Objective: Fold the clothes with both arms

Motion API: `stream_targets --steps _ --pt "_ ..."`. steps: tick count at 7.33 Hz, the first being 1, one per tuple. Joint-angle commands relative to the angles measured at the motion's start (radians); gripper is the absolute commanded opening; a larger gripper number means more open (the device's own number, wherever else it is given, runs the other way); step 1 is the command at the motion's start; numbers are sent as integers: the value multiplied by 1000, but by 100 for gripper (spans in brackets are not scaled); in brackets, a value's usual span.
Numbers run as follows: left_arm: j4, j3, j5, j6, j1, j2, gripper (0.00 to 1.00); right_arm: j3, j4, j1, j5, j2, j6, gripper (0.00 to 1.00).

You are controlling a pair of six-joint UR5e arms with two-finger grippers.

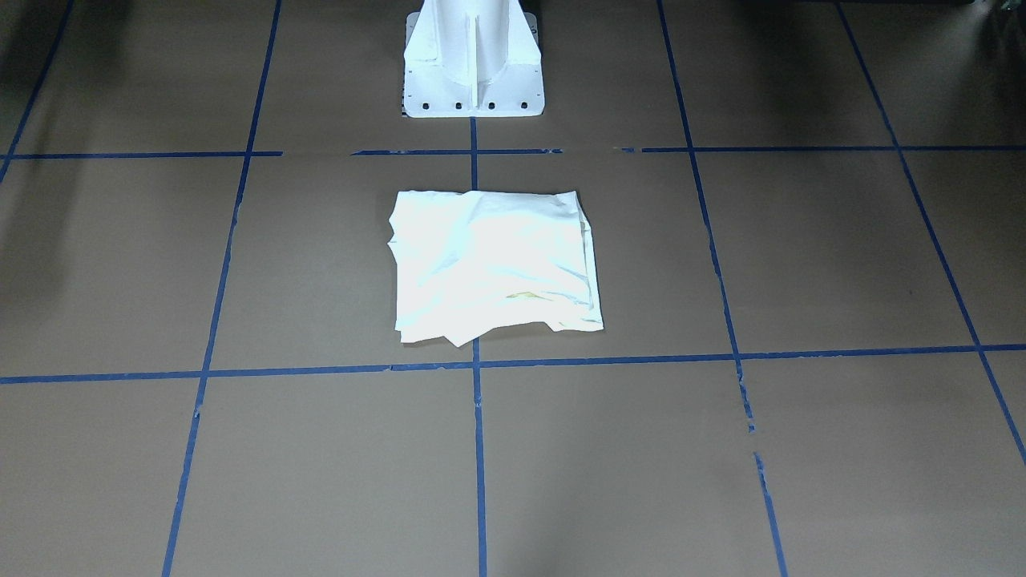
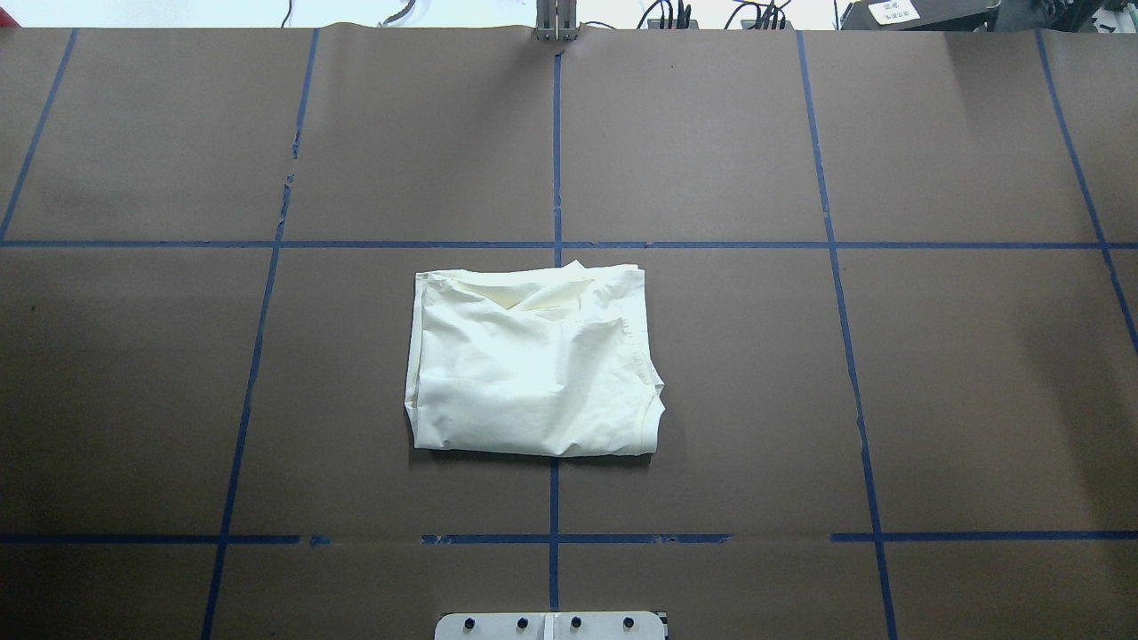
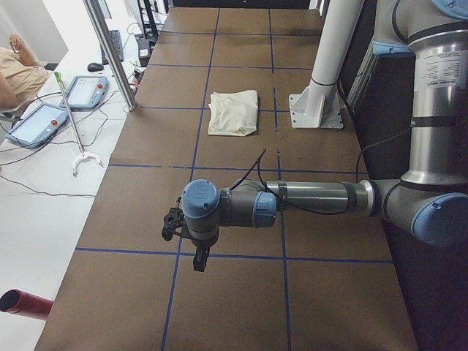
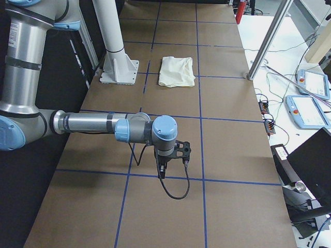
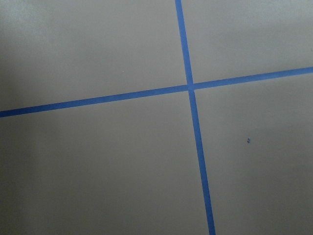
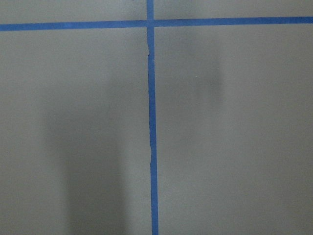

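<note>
Since the shirt (image 2: 533,364) lies folded on the bench (image 2: 178,400), best leave it undisturbed; left arm (image 3: 314,197) and right arm (image 4: 93,124) hang well apart, their jaws' opening impossible to tell

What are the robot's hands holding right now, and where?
Nothing: the folded shirt lies alone on the table, far from the left hand and right hand.

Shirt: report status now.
Left gripper, right gripper: far from shirt, open or shut unclear. Shirt folded, lying flat, nothing holding it. Nothing in the way.
</note>
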Motion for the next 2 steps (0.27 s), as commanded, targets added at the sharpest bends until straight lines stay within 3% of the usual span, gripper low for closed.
stream_targets --steps 1,2 --pt "-1 1 1 0 1 0 100 0 -1 -3 -1 1 0 100" --pt "0 1 -1 2 1 0 100 0 -1 -3 -1 1 0 100"
